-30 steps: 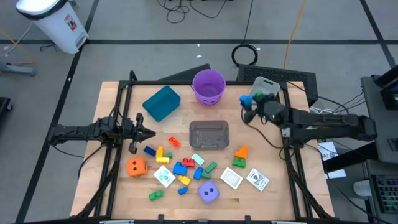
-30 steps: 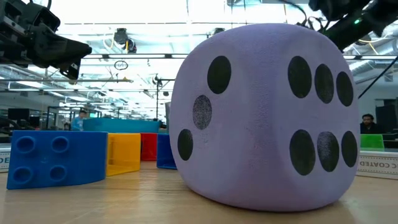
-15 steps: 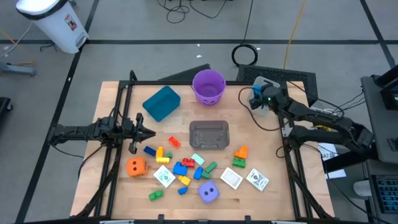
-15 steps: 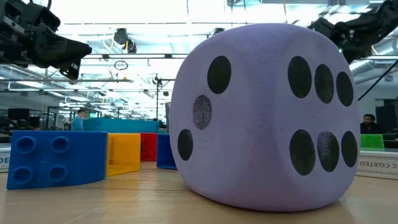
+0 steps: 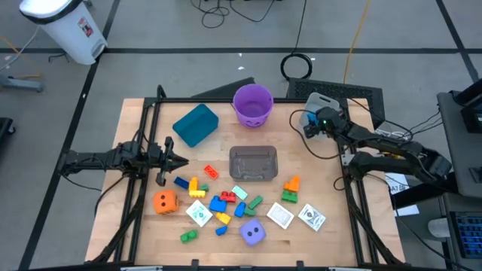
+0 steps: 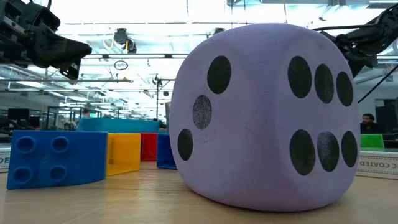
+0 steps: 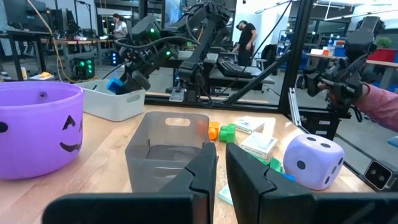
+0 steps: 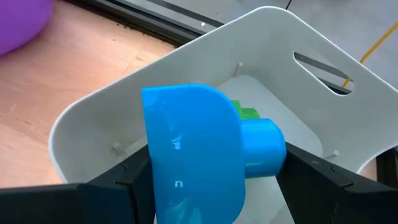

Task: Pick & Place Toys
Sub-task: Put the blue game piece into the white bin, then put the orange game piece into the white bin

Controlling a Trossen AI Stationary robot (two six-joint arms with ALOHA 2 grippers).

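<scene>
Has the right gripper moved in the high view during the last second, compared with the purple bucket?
Yes. The right gripper, shut on a blue toy piece, moved away from the purple bucket toward the white tub at the table's edge.

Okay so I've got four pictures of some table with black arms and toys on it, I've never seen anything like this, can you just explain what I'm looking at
This is a two-armed robot at a wooden table. One picture looks straight down from above, one sits at table level, and the other two come from cameras on the arms' wrists.

The left gripper waits shut at the table's left side. The right gripper holds a blue toy piece between its fingers, over a white tub at the far right corner; something green already lies inside.

On the table are a purple bucket, a teal bin, a clear tub, small coloured blocks, white cards, an orange die and a purple die, which fills the table-level picture.
</scene>
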